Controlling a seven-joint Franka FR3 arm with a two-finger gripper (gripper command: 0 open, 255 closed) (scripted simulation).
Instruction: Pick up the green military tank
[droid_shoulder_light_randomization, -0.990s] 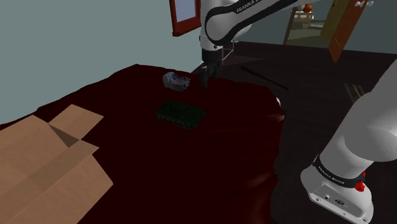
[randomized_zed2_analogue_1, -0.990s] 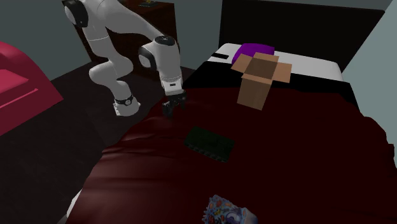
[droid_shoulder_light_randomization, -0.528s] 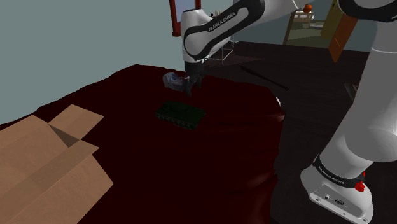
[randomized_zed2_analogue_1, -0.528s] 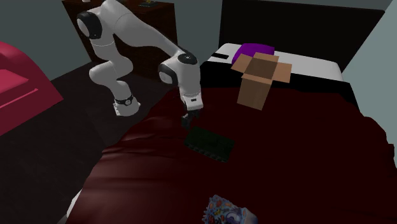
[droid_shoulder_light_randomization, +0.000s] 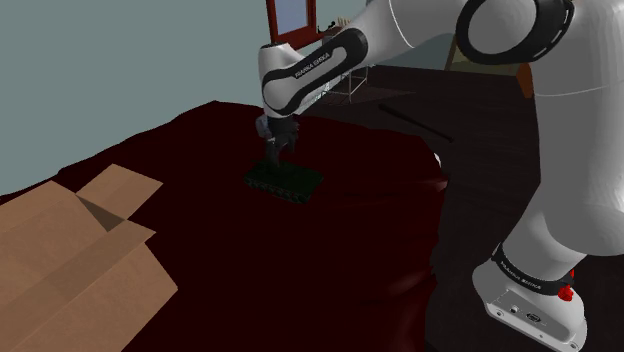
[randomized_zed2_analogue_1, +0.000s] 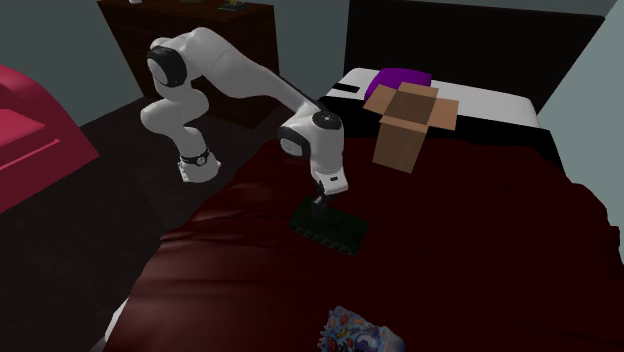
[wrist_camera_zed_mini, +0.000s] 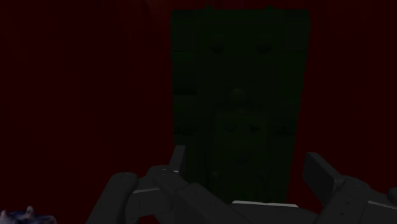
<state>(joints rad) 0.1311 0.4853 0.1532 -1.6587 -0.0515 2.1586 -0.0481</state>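
The dark green tank (droid_shoulder_light_randomization: 286, 180) lies flat on the dark red bedspread (droid_shoulder_light_randomization: 340, 230), near the middle of the bed; in the second exterior view the tank (randomized_zed2_analogue_1: 331, 226) sits just below the arm's wrist. My gripper (droid_shoulder_light_randomization: 272, 161) hangs straight down over the tank's end nearest the far wall, very close above it (randomized_zed2_analogue_1: 318, 204). In the wrist view the tank (wrist_camera_zed_mini: 238, 95) stretches lengthwise away from the gripper (wrist_camera_zed_mini: 248, 168). Its two black fingers (wrist_camera_zed_mini: 179, 159) stand apart, one on each side of the tank's near end, without touching it.
An open cardboard box (droid_shoulder_light_randomization: 70, 260) lies on the bed at the shoulder view's lower left (randomized_zed2_analogue_1: 405, 125). A small patterned object (randomized_zed2_analogue_1: 355, 335) rests near the bed's foot. A purple pillow (randomized_zed2_analogue_1: 400, 78) is at the headboard. The stand (droid_shoulder_light_randomization: 530, 295) is beside the bed.
The arm has swung toward the shoulder view's left and come down, carrying the gripper from near the bed's far edge to directly over the tank.
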